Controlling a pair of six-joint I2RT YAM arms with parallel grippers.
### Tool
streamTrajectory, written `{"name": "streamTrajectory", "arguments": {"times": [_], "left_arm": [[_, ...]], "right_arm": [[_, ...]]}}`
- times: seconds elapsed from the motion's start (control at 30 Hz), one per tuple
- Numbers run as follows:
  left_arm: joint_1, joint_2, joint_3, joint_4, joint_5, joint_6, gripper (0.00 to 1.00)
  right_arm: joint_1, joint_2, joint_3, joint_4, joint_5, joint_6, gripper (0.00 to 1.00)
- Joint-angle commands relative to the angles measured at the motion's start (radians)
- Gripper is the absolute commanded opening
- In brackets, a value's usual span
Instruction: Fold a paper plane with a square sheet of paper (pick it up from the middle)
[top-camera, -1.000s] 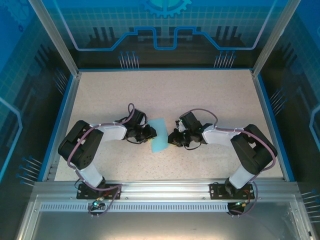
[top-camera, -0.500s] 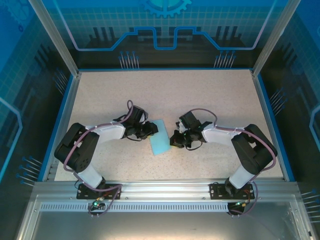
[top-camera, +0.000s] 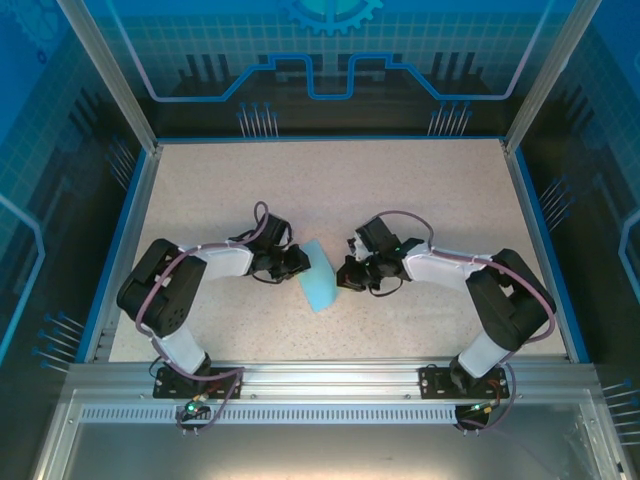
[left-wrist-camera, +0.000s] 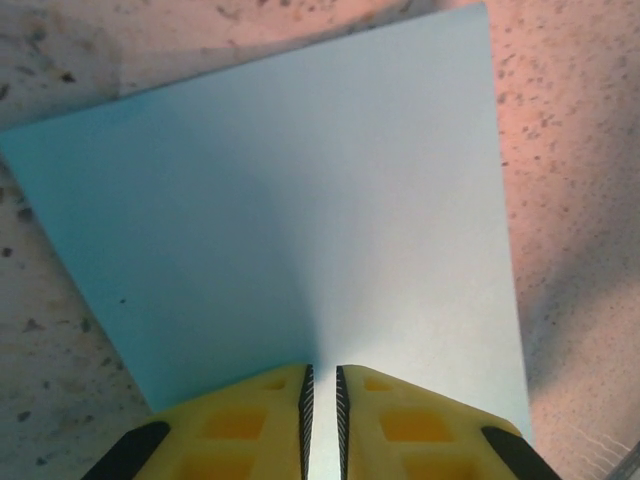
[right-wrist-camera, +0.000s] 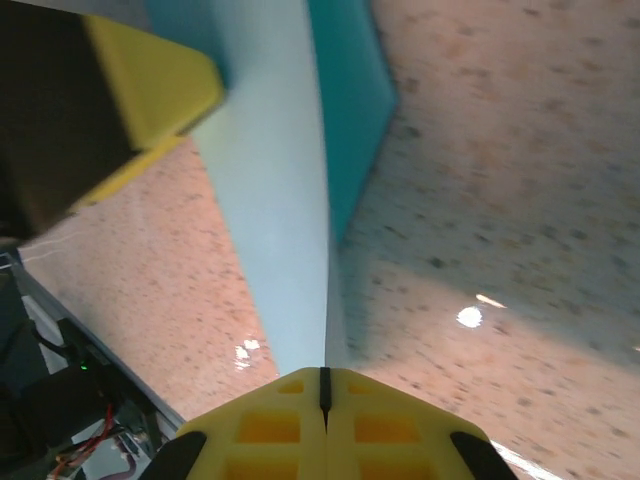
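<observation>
The square sheet of paper is light blue and sits between the two grippers at mid-table, only its right side raised. In the right wrist view the paper runs edge-on from my right gripper, whose jaws are shut on its near edge; a darker teal face bends off to the right. My right gripper holds the sheet's right side. My left gripper is at the sheet's left edge. In the left wrist view the paper spreads face-on beyond my left gripper, whose jaws stand a narrow gap apart over its near edge.
The speckled beige table is bounded by a blue rim and metal frame posts. Both arms' elbows reach out to the sides, and the aluminium rail carrying their bases runs along the near edge.
The sheet has turned, its lower end swinging right and towards the near edge. The right gripper has hardly moved. The left gripper has hardly moved either.
</observation>
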Motion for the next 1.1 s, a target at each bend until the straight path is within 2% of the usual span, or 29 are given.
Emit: {"name": "streamTrajectory", "arguments": {"times": [0.0, 0.6, 1.07], "left_arm": [[0.009, 0.021, -0.010, -0.017, -0.016, 0.018, 0.14], [0.010, 0.014, -0.019, -0.013, -0.010, 0.019, 0.13], [0.010, 0.017, -0.013, -0.015, -0.010, 0.017, 0.13]], "right_arm": [[0.037, 0.046, 0.063, 0.063, 0.001, 0.038, 0.00], [0.093, 0.200, 0.110, 0.231, 0.085, 0.160, 0.00], [0.095, 0.238, 0.124, 0.250, 0.083, 0.160, 0.00]]}}
